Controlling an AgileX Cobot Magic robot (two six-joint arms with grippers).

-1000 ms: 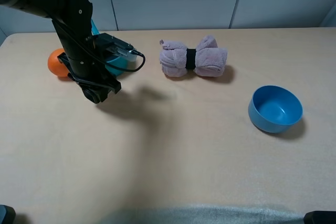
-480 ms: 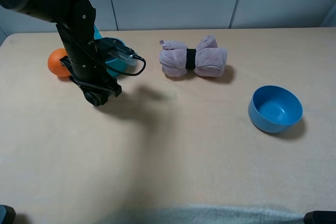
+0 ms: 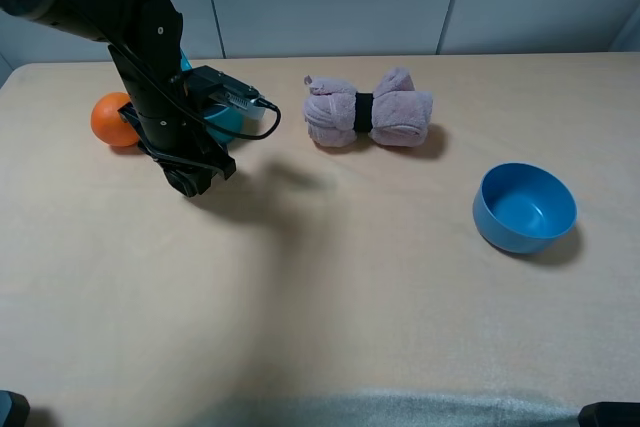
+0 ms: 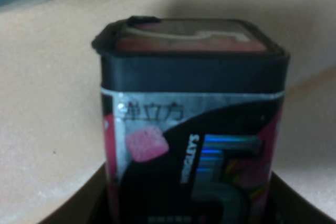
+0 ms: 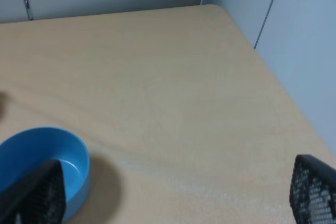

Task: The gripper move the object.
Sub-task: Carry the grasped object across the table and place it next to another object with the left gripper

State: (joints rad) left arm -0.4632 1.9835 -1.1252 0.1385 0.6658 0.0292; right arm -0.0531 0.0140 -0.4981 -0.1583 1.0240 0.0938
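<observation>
The object, a small black rounded box (image 4: 191, 124) with a red and white printed label, fills the left wrist view and stands upright between the dark fingers seen at the frame's lower corners. My left gripper (image 3: 187, 180) points down at the table's left side, just in front of the orange and the teal pot, and appears shut on the box. The box is hidden under the claw in the exterior high view. My right gripper (image 5: 176, 198) is open and empty, its mesh fingertips (image 5: 314, 190) wide apart over the table's right end.
An orange (image 3: 108, 119) and a teal pot (image 3: 225, 117) sit just behind the left gripper. A rolled lilac towel (image 3: 368, 110) lies at the back middle. A blue bowl (image 3: 524, 207) stands at the right, also in the right wrist view (image 5: 37, 156). The table's edge (image 5: 273, 77) is nearby.
The left gripper has shifted slightly to the right and back, staying low at the table. The right arm and the other things have not moved.
</observation>
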